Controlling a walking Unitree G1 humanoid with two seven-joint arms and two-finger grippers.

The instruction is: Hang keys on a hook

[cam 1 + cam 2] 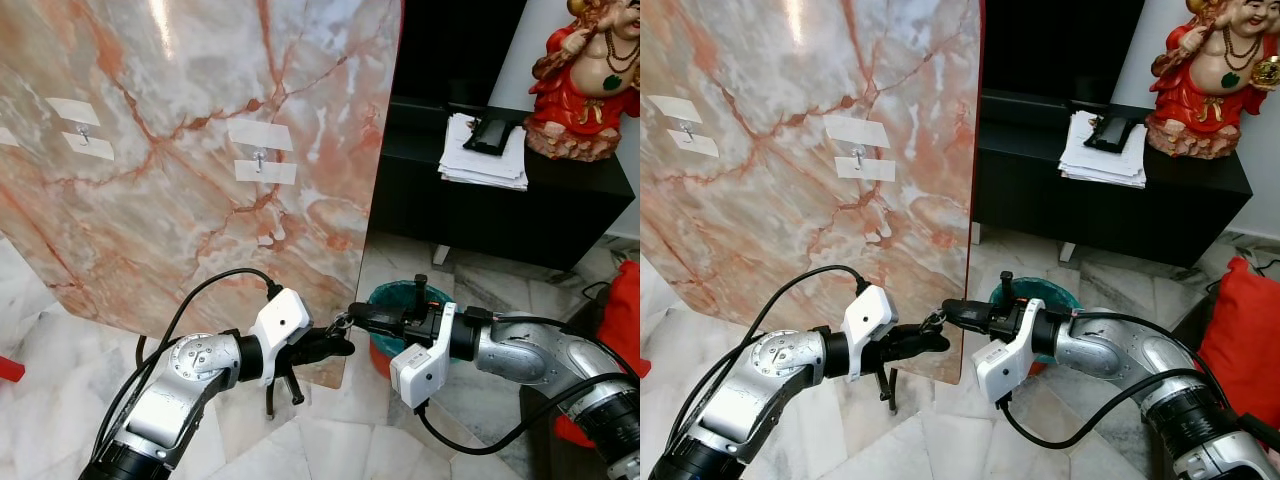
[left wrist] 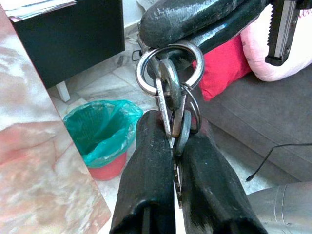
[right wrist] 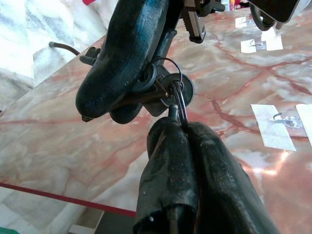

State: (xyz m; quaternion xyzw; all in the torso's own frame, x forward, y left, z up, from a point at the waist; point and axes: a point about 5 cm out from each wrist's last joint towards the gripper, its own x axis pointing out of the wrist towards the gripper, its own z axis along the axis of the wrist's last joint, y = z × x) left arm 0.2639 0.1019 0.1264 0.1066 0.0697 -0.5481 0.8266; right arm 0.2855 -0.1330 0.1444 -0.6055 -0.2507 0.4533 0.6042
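A bunch of keys (image 1: pixel 341 322) on a steel ring hangs between my two grippers, low in front of a leaning marble panel (image 1: pixel 180 210). My left gripper (image 1: pixel 335 345) is shut on the key blades (image 2: pixel 170 97). From the opposite side, my right gripper (image 1: pixel 358 315) is shut on the thin ring wire (image 3: pixel 178 97). Three small metal hooks are taped to the panel with white strips. One hook (image 1: pixel 259 158) is above the grippers and the other hooks are far to the left.
A green-lined red bin (image 1: pixel 405 300) stands on the tiled floor just behind the right gripper. A black cabinet (image 1: pixel 500 210) at the back right carries a paper stack (image 1: pixel 485 160) and a red figurine (image 1: pixel 590 80). A red cushion (image 1: pixel 625 310) lies at the right edge.
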